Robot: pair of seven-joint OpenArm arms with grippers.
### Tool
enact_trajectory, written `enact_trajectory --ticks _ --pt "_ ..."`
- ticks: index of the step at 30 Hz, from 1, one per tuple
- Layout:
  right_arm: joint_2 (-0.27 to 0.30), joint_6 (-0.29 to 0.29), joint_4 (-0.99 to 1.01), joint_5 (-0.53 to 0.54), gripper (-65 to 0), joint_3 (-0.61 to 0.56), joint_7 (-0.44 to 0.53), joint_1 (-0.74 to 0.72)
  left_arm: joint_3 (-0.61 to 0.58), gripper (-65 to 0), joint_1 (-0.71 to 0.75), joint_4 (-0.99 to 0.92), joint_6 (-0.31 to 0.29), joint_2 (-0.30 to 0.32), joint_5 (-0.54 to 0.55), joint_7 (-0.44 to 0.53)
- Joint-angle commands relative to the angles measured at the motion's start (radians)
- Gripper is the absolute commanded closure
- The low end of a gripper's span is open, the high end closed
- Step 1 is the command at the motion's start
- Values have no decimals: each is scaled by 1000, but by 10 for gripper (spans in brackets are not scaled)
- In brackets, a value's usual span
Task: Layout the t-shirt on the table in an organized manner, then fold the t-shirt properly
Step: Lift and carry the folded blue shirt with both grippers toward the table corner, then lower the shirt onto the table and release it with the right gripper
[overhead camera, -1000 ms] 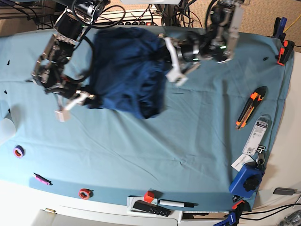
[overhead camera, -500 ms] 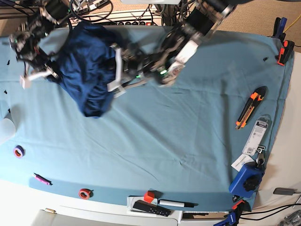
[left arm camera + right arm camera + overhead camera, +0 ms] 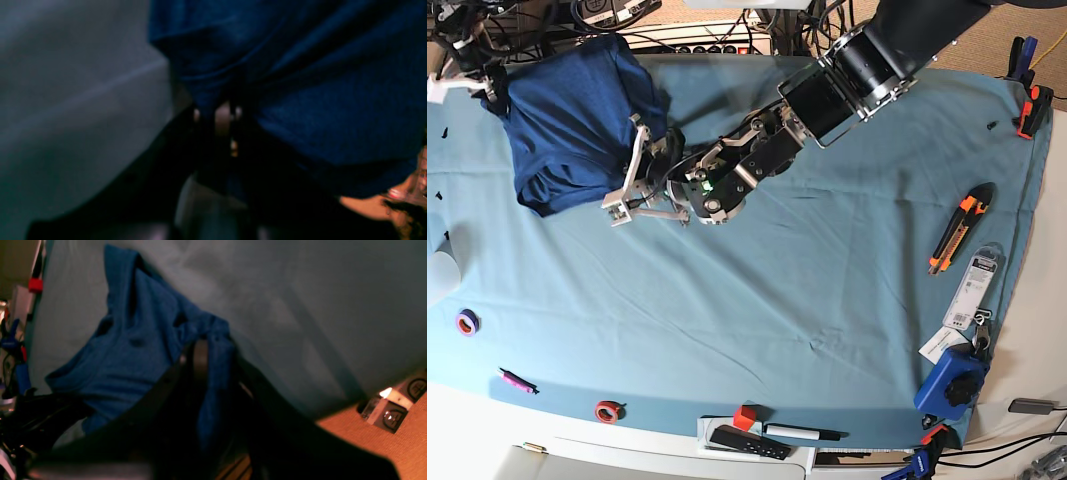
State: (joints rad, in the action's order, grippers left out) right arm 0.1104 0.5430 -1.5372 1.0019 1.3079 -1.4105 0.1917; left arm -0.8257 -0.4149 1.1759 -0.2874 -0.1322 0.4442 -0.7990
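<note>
The t-shirt [image 3: 577, 110] hangs bunched between both arms over the far left corner of the surface [image 3: 827, 300]. The left claw [image 3: 632, 185] pinches its near right edge, and the right claw [image 3: 472, 70] grips its far left corner, cloth caught between the jaws. An orange utility knife [image 3: 959, 228] lies well to the shirt's right.

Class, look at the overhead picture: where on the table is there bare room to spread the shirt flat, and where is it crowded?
Bare: the wide middle of the table, bordered by the t-shirt and left hand above and the utility knife to its side. Crowded: the near edge with the marker and tape rolls, and the corner holding the blue device.
</note>
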Motion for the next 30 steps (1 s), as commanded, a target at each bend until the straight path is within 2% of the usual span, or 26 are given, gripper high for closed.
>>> enact_trajectory --ticks 1,6,11,16,24,30 --pt "17 3 -17 38 0 3 14 0 3 0 -32 16 3 -25 -2 31" --pt "-6 35 -17 130 0 2 14 -1 3 0 -34 15 3 -25 -30 70" --pt "-76 68 -17 193 0 2 14 -6 3 0 -40 15 -1 -25 -30 124" --pt "-139 71 -17 223 0 2 14 -6 3 0 -62 15 0 -25 -48 196" --pt "-146 72 -17 221 0 2 14 -6 3 0 -101 15 7 -25 -83 205" --pt "-146 93 -17 218 0 2 14 -6 3 0 -92 13 7 -25 -121 202"
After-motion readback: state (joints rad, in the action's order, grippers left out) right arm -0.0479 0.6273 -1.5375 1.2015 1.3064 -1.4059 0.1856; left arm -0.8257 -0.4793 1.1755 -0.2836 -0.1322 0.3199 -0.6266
